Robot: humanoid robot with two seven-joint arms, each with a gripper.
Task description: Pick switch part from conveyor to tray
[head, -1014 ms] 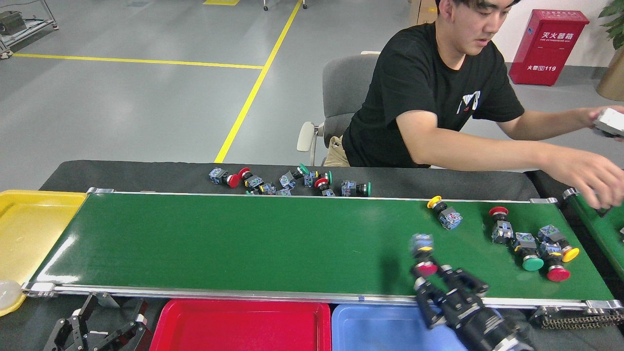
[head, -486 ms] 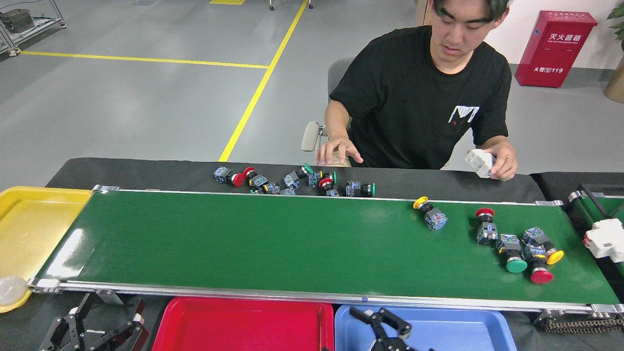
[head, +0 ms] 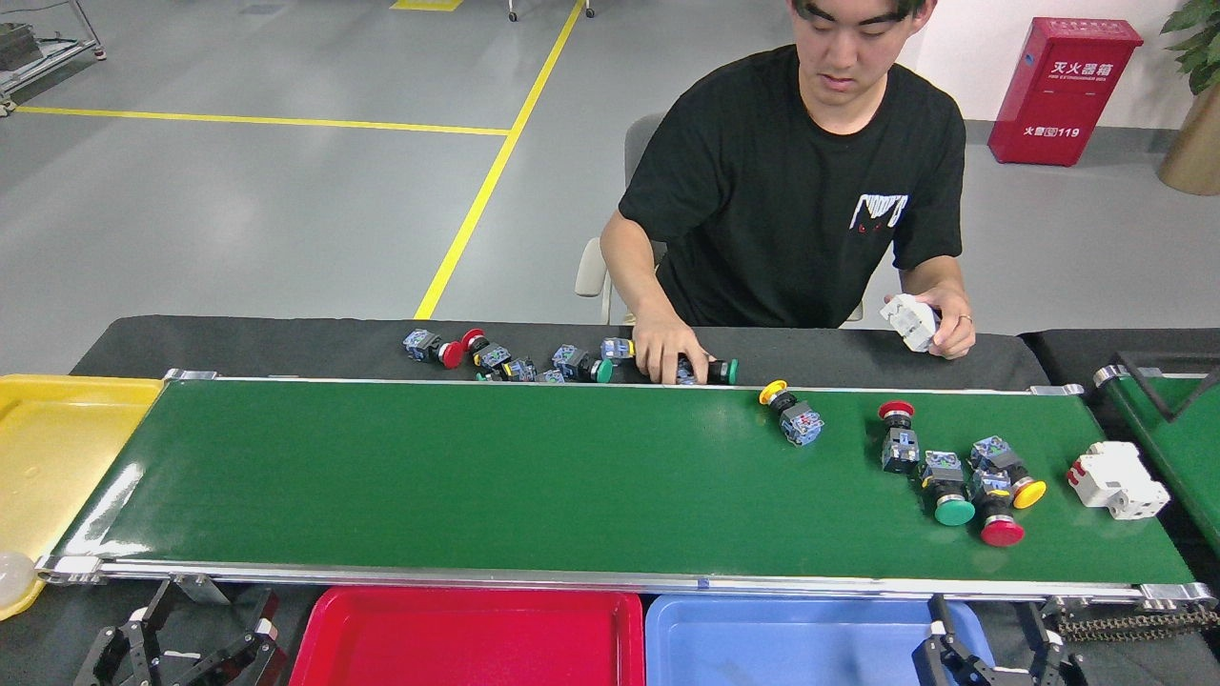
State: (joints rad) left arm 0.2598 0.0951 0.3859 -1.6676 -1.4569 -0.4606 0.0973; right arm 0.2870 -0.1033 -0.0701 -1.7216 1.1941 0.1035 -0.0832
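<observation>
The conveyor [head: 477, 476] is a long green belt across the middle. Several switch parts ride on its right half: a yellow-capped one [head: 791, 412], a red-capped one [head: 898, 440], and a tight cluster with green [head: 950, 491], yellow [head: 1012, 474] and red [head: 998, 522] caps. The red tray [head: 472, 636] and the blue tray [head: 782, 640] sit below the belt's near rail. My right gripper [head: 989, 629] is low at the blue tray's right end, open and holding nothing. My left gripper [head: 191, 634] rests open at the bottom left, left of the red tray.
A yellow tray [head: 57, 457] lies off the belt's left end. A white block part [head: 1117, 479] rides at the belt's right end. A person behind the belt has one hand [head: 667, 351] on loose switch parts and holds a white part [head: 910, 322]. A second green belt [head: 1177, 443] shows at right.
My right gripper held a red-capped switch over the belt, then hung open over the blue tray, and now sits further right. The belt's parts have drifted left and a white block has arrived.
</observation>
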